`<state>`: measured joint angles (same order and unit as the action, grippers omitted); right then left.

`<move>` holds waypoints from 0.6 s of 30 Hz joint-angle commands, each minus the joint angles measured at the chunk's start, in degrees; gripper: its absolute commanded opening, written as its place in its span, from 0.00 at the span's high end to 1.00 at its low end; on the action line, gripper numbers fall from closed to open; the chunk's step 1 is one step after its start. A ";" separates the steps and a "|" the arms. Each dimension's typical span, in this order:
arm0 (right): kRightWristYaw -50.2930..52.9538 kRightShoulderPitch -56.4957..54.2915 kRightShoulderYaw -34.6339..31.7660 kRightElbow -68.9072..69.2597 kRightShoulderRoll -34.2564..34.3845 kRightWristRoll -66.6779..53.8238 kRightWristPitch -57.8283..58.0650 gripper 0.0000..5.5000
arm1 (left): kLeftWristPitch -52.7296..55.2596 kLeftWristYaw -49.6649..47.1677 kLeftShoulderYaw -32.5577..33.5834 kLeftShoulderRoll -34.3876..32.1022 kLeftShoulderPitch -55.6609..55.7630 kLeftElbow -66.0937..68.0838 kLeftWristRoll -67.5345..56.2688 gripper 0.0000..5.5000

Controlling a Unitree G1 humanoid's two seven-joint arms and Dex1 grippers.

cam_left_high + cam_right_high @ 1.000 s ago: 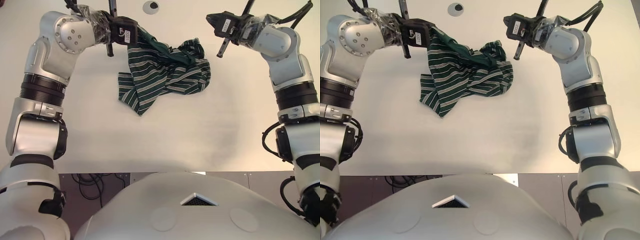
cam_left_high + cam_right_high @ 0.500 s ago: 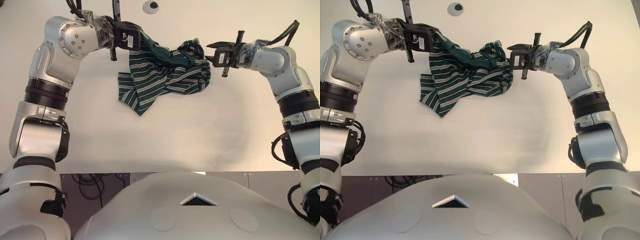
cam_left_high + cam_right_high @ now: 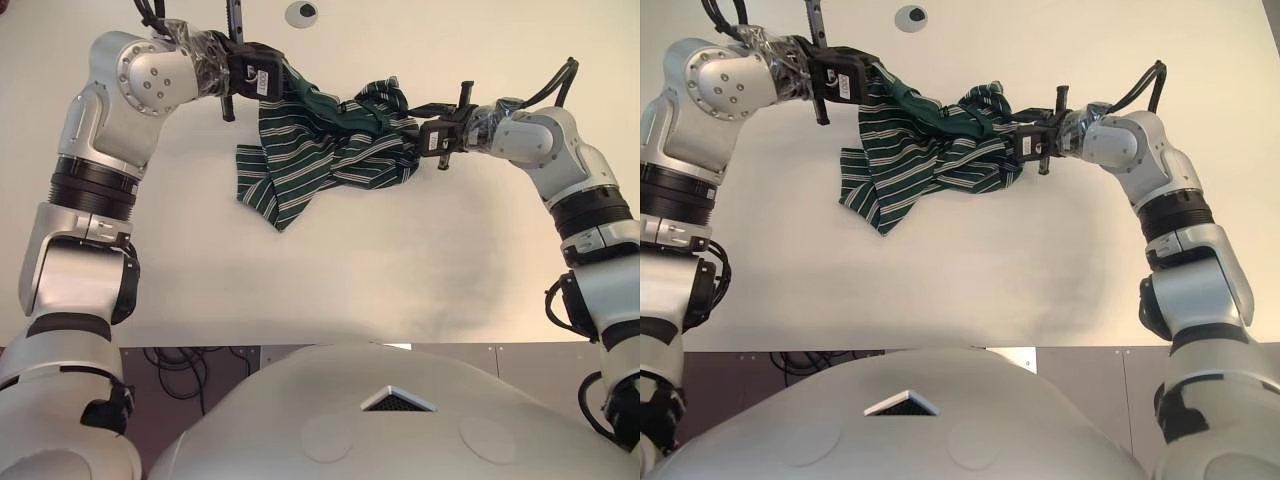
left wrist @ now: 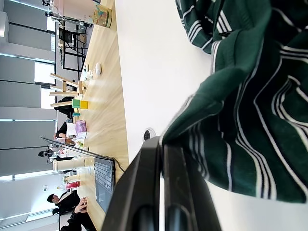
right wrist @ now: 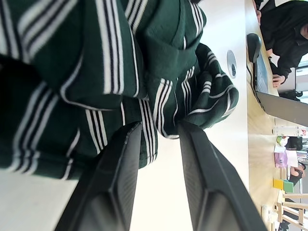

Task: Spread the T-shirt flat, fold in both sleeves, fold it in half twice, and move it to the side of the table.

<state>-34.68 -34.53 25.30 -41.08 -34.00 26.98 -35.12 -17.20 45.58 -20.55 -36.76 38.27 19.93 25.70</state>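
At table's (image 3: 400, 260) 12 o'clock, T-shirt (image 3: 325, 150) lies crumpled, unspread. My left pincer (image 3: 264, 82) clamps its 10 o'clock corner; my right pincer (image 3: 420, 132) gapes, straddling 3 o'clock edge. Nothing done yet: spread, sleeves, both folds, move remain.

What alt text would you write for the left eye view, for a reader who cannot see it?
A crumpled green T-shirt with white stripes lies on a white table, one end lifted by the left tool, shut on it. The right tool, open, sits at the shirt's opposite edge.
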 commanded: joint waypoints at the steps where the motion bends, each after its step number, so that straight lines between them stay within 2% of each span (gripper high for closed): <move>1: 2.36 -1.48 1.24 -1.51 2.73 1.93 -0.50 0.75 | 0.32 0.65 -0.19 0.13 -0.18 -0.47 -0.53 1.00; 4: 3.93 -2.04 2.30 -3.63 3.95 3.63 -0.64 0.75 | 0.31 0.78 -0.15 0.20 -0.02 -0.47 -0.49 1.00; 6: 6.88 -2.80 2.83 -5.37 4.78 5.45 -0.44 0.83 | 0.36 0.78 -0.05 0.22 0.04 -0.48 -0.44 1.00; 8: 9.14 -3.67 2.85 -6.47 5.21 6.44 -0.58 0.98 | 0.37 0.78 -0.02 0.17 0.00 -0.49 -0.35 1.00; 18: 10.09 -6.75 0.31 -4.55 4.30 4.73 -0.88 0.99 | 0.32 0.45 0.50 0.01 0.81 0.40 -0.50 1.00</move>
<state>-23.83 -38.54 26.96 -47.02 -29.74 33.20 -36.03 -17.14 45.69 -20.46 -36.11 38.27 19.73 25.70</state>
